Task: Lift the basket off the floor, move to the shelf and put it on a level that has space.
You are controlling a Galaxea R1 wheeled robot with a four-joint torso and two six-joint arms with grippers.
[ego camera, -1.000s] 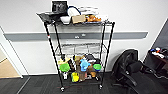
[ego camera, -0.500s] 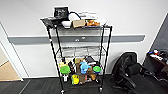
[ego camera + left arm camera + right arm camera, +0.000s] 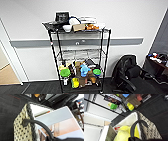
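The basket [image 3: 23, 131] hangs off the floor [image 3: 8, 109]; shelf [image 3: 78, 53] middle level [image 3: 80, 53] bare (finger state can't be told).

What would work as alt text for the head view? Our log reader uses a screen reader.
A tall black wire shelf stands against a white wall, its top tier crowded with boxes and a white bowl, its middle level bare, its lower tier packed with colourful items. A black office chair stands on the dark floor beside it.
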